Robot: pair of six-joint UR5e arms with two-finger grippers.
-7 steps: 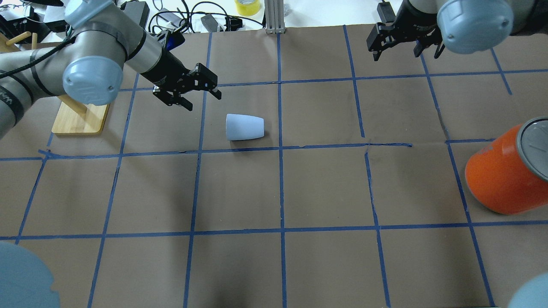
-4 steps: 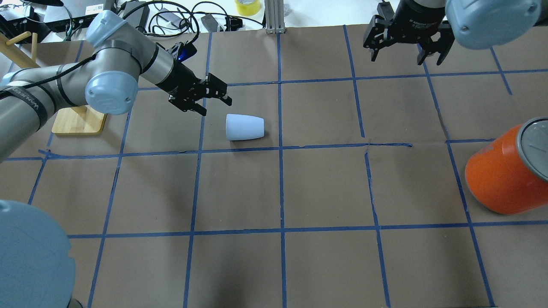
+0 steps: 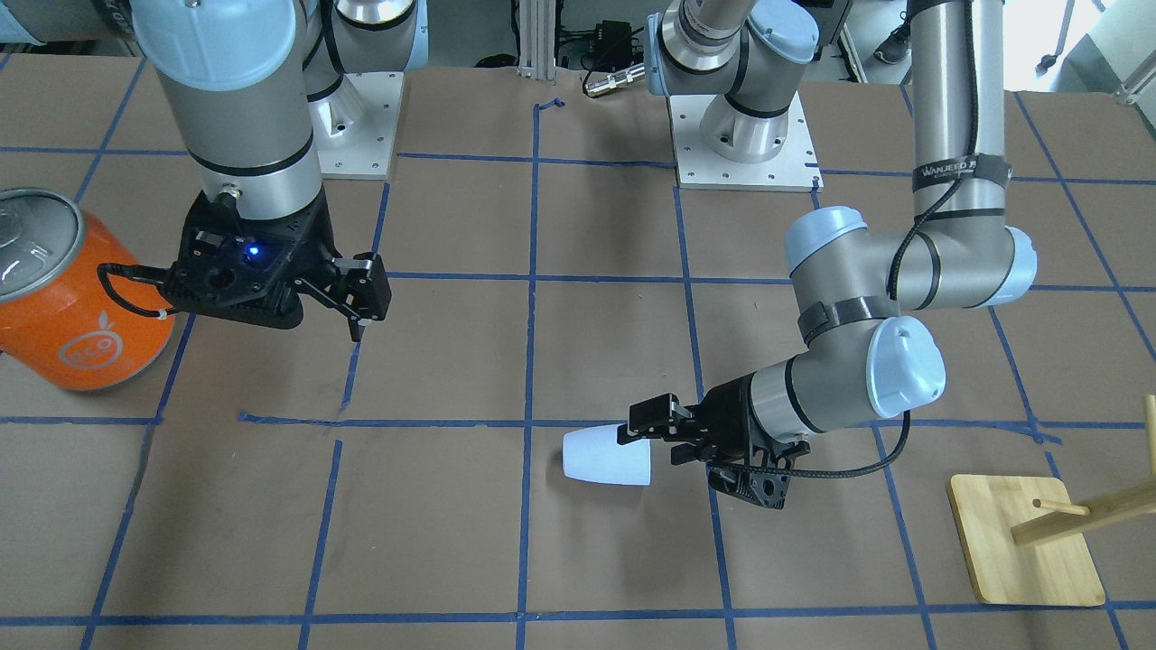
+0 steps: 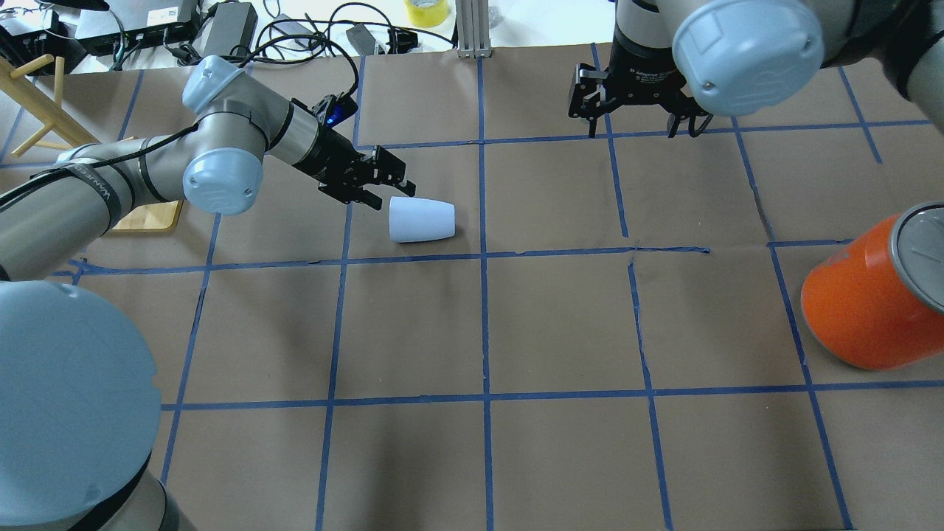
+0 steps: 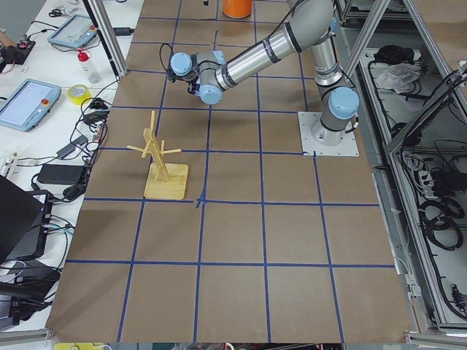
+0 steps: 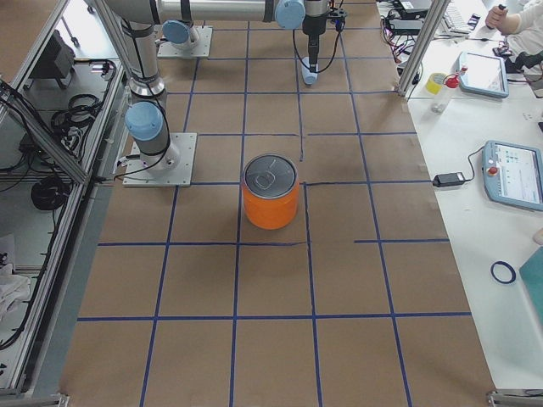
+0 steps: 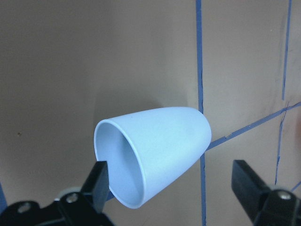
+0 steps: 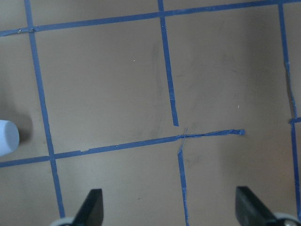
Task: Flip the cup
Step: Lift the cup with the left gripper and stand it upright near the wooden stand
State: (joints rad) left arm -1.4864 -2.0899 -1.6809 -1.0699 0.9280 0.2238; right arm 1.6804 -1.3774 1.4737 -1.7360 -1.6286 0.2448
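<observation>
The cup [image 4: 422,220] is a pale bluish-white tumbler lying on its side on the brown paper. Its mouth faces my left gripper and its base points away. It also shows in the front view [image 3: 607,458] and large in the left wrist view [image 7: 155,155]. My left gripper [image 4: 389,190] is open and empty, right at the cup's rim, with one finger [image 7: 99,186] beside the mouth and the other [image 7: 249,183] well clear. My right gripper [image 4: 636,129] is open and empty, hovering far from the cup, pointing down [image 8: 170,209].
A big orange can [image 4: 870,302] with a silver top stands at the table's right side. A wooden peg stand [image 3: 1025,542] sits behind my left arm. Cables and a yellow tape roll [image 4: 425,11] lie past the far edge.
My left gripper has moved right and down, up to the cup's mouth, still open. My right arm has swung left along the far side. The cup has not moved.
</observation>
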